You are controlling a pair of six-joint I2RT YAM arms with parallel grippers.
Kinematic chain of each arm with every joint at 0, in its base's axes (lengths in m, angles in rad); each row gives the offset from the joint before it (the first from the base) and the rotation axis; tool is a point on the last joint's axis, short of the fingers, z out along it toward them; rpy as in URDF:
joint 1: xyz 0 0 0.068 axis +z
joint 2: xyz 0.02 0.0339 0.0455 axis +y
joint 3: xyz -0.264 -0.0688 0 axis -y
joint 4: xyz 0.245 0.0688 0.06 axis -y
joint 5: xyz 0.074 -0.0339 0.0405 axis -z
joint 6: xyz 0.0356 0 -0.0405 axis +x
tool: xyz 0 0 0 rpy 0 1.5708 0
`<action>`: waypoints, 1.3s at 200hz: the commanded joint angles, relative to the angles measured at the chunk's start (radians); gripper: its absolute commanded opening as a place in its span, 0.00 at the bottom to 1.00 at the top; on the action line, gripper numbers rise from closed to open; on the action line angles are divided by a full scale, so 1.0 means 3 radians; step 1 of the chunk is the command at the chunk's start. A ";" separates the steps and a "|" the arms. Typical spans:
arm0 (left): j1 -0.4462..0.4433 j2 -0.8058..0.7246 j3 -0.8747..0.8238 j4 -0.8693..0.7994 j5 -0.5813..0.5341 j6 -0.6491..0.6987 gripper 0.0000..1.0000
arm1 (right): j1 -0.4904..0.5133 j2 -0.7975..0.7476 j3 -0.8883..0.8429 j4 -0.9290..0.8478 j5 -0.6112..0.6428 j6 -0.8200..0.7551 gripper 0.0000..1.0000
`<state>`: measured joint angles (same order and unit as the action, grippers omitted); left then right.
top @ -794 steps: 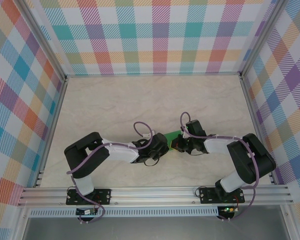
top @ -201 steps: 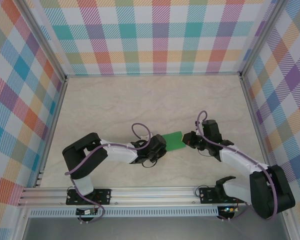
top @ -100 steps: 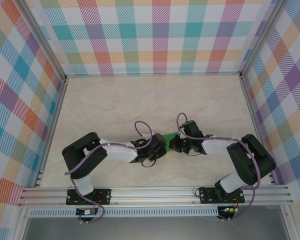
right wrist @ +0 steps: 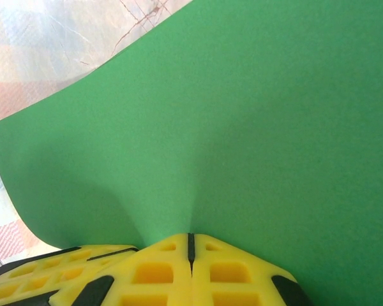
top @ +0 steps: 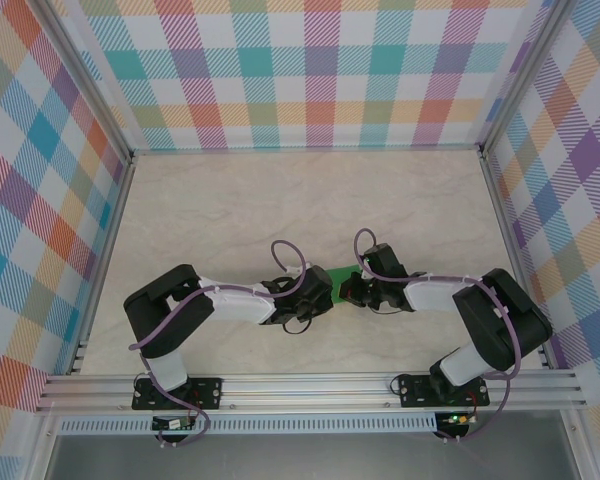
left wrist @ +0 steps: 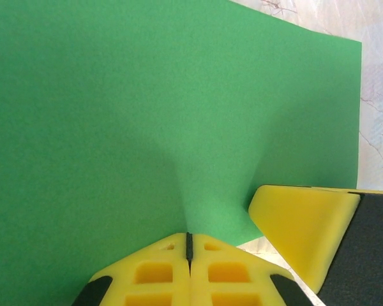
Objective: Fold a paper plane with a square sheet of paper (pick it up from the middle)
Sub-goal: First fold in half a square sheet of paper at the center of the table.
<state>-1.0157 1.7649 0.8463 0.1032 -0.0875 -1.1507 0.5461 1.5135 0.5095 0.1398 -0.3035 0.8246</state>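
Closed tight, the left gripper [left wrist: 189,238] at 9 o'clock and right gripper [right wrist: 190,237] at 3 o'clock both pinch the green square sheet of paper [top: 338,276].

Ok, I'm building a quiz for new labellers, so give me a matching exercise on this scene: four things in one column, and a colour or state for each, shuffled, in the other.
Things:
1 paper
2 left gripper
3 table
4 walls

Colours or states:
a plaid
b shut on the paper
c green
d pale marble

Pairs: 1-c; 2-b; 3-d; 4-a
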 commanded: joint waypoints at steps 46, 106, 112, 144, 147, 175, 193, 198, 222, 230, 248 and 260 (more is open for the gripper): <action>0.0062 -0.0086 -0.0099 0.0196 -0.0068 0.0035 0.00 | 0.0010 0.0024 -0.0136 -0.0190 0.0112 0.0008 0.00; 0.0063 -0.0069 -0.0082 0.0176 -0.0132 0.0069 0.00 | 0.0010 0.0035 -0.0134 -0.0177 0.0107 0.0017 0.00; 0.0062 -0.0045 -0.0089 0.0164 -0.0131 0.0037 0.00 | 0.0010 0.0038 -0.0136 -0.0180 0.0109 0.0018 0.00; 0.0052 0.0012 -0.0190 0.0071 -0.0144 -0.0134 0.00 | 0.0010 0.0002 -0.0168 -0.0228 0.0157 -0.0022 0.00; 0.0047 0.0016 -0.0192 0.0044 -0.0146 -0.0145 0.00 | 0.0010 -0.0001 -0.0177 -0.0234 0.0167 -0.0030 0.00; 0.0021 0.0025 -0.0226 -0.0202 -0.0148 -0.0233 0.00 | 0.0011 -0.0144 -0.0359 -0.0204 0.0373 -0.0207 0.00; 0.0021 0.0025 -0.0297 -0.0266 -0.0130 -0.0317 0.00 | 0.0005 -0.0279 -0.0435 -0.0342 0.0655 -0.0334 0.00; 0.0021 0.0022 -0.0323 -0.0274 -0.0132 -0.0342 0.00 | -0.0002 -0.0316 -0.0446 -0.0387 0.0711 -0.0354 0.00; 0.0021 -0.0003 -0.0369 -0.0428 -0.0169 -0.0387 0.00 | -0.0043 -0.0514 -0.0484 -0.0549 0.0886 -0.0361 0.00; 0.0025 -0.0010 -0.0378 -0.0452 -0.0172 -0.0393 0.00 | -0.0045 -0.0586 -0.0490 -0.0613 0.0936 -0.0352 0.00; 0.0050 -0.0028 -0.0382 -0.0518 -0.0189 -0.0379 0.00 | -0.0051 -0.0724 -0.0532 -0.0640 0.0944 -0.0364 0.00; 0.0078 -0.0046 -0.0379 -0.0567 -0.0202 -0.0353 0.00 | -0.0051 -0.0736 -0.0490 -0.0639 0.0833 -0.0407 0.00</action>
<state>-1.0119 1.7447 0.7876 0.1585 -0.1040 -1.2564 0.5438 1.3079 0.3820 0.0761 -0.1265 0.7433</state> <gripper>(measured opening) 0.039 0.040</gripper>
